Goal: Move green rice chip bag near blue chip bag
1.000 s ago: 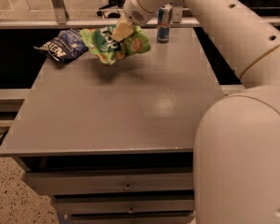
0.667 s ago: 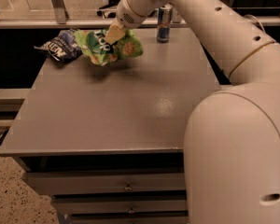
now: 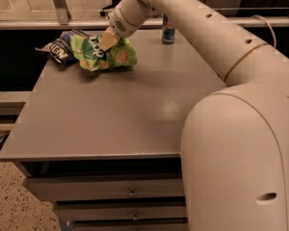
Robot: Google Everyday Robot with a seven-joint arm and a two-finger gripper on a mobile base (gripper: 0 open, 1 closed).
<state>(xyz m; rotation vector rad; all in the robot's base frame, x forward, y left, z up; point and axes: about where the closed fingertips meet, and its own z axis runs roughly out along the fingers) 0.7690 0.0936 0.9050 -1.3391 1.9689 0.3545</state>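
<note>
While the pincer releases the top of the green rice chip bag stretched crosswise beneath it, the blue chip bag lies just leftward on the bench.

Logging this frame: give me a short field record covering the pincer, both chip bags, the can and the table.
table: grey top, drawers beneath
blue chip bag: lying at the table's far-left corner
green rice chip bag: crumpled, directly right of the blue chip bag, apparently touching it
pincer: at the top of the green rice chip bag, opening to release it
can: upright at the far edge, apart from both bags
task status: bags side by side; green rice chip bag being released
</note>
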